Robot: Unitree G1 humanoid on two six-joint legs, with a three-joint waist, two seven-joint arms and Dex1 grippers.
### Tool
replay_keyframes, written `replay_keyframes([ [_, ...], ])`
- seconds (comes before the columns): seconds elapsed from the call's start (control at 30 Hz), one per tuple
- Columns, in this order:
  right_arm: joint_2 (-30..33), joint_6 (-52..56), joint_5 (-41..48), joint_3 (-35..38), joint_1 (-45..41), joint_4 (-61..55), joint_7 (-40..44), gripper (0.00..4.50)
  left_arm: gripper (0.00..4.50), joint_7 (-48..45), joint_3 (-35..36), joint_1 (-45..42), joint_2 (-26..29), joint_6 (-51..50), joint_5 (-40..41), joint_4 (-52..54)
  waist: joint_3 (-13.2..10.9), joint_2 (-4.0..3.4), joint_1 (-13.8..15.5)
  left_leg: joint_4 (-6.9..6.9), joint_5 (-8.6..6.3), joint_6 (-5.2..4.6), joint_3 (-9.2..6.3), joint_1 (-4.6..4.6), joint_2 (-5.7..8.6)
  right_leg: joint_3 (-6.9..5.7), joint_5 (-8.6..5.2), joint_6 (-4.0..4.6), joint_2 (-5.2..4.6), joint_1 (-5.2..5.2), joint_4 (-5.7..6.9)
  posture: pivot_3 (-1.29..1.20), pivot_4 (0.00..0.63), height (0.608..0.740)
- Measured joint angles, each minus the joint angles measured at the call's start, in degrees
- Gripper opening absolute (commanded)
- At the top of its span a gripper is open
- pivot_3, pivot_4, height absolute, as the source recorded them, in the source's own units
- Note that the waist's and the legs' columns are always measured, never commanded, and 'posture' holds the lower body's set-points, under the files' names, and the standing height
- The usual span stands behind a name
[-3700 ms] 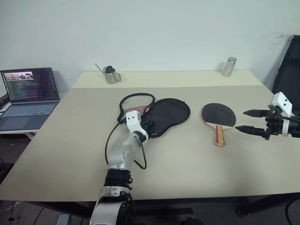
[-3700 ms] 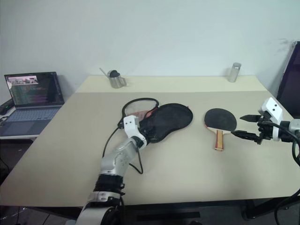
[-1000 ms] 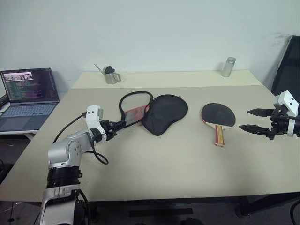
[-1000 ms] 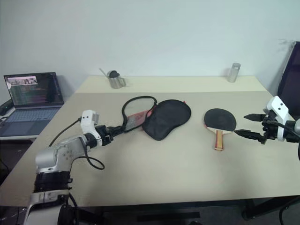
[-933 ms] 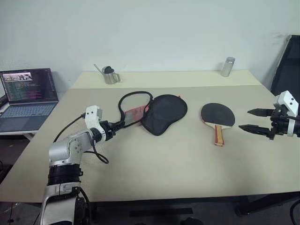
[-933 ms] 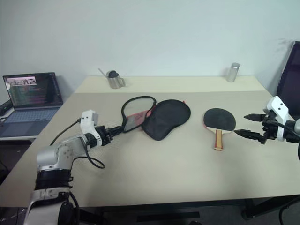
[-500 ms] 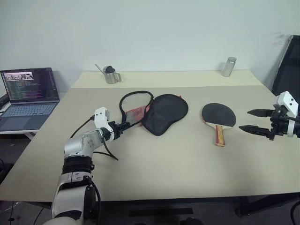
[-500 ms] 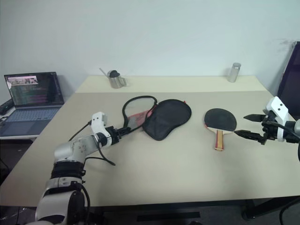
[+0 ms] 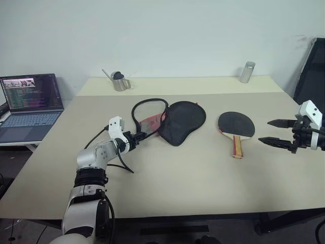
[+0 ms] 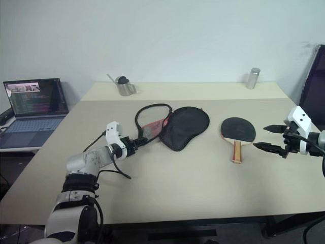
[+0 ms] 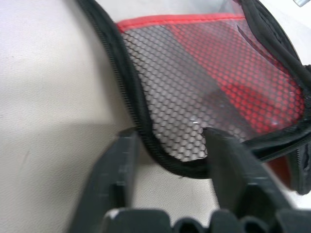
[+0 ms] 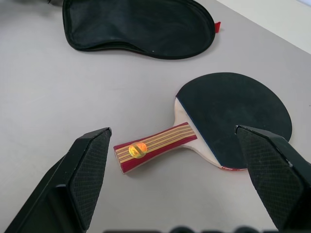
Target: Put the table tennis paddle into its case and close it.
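Soft, even indoor light leaves faint shadows on the table (image 9: 203, 173), while the left gripper's fingers (image 11: 116, 170) are blurred at close range.

The case (image 9: 175, 122) lies near the middle of the table (image 9: 193, 173), opened out flat. To its right lies the table tennis paddle (image 9: 236, 128), apart from it. Behind the case, toward the wall, stands a small metal pitcher (image 9: 120, 81); far behind-right, a metal cylinder (image 9: 247, 72). Left of the case, off the table, sits a laptop (image 9: 29, 105).
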State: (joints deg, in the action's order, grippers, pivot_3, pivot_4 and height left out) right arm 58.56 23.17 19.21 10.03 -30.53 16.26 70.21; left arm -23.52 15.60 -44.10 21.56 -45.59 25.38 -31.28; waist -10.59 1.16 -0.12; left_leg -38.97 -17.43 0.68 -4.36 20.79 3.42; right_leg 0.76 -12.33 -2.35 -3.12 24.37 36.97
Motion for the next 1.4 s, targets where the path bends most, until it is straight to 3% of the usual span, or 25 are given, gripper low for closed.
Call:
replay_keyframes([
  [0.1,0.00,0.00,0.01,0.00,0.16,-0.04,-0.26,4.50,0.03,-0.84,0.00,0.01,0.18,0.00,0.02,0.01,0.00,0.00,0.00,0.00,0.00,0.00,0.00,0.00,0.00,0.01,0.00,0.00,0.00,0.00,0.00,0.00,0.150,0.740],
  [0.53,-0.01,0.00,0.07,0.00,0.17,-0.05,-0.35,4.50,0.03,-2.25,-0.10,0.65,0.82,1.57,0.09,3.95,0.00,0.00,0.00,0.00,0.00,0.00,0.00,0.00,0.00,0.01,0.00,0.00,0.00,0.00,0.00,0.00,0.150,0.740],
  [0.83,0.12,0.28,0.33,0.24,1.14,-1.28,-0.38,4.50,0.03,-0.69,-4.00,5.66,-1.82,0.53,0.48,22.43,0.00,0.00,-0.05,0.01,0.00,0.00,0.00,0.00,0.00,0.05,0.00,0.00,0.00,0.00,0.00,0.00,0.150,0.740],
  [1.0,0.49,1.01,0.57,1.95,2.85,-2.53,-0.51,4.50,0.03,4.26,-4.28,7.36,-4.74,-2.67,0.49,27.78,0.00,0.00,0.15,-0.02,0.00,0.00,0.00,-0.02,0.01,0.03,0.00,0.00,0.00,-0.05,0.01,0.00,0.150,0.740],
  [1.4,0.51,1.17,0.57,2.18,2.98,-3.00,-1.09,4.50,0.03,15.56,-5.25,7.49,-14.79,-0.34,-3.52,24.71,-0.01,0.02,0.21,-0.02,0.00,0.00,0.02,-0.02,0.01,0.03,0.00,0.00,0.00,-0.05,0.00,0.00,0.150,0.740],
])
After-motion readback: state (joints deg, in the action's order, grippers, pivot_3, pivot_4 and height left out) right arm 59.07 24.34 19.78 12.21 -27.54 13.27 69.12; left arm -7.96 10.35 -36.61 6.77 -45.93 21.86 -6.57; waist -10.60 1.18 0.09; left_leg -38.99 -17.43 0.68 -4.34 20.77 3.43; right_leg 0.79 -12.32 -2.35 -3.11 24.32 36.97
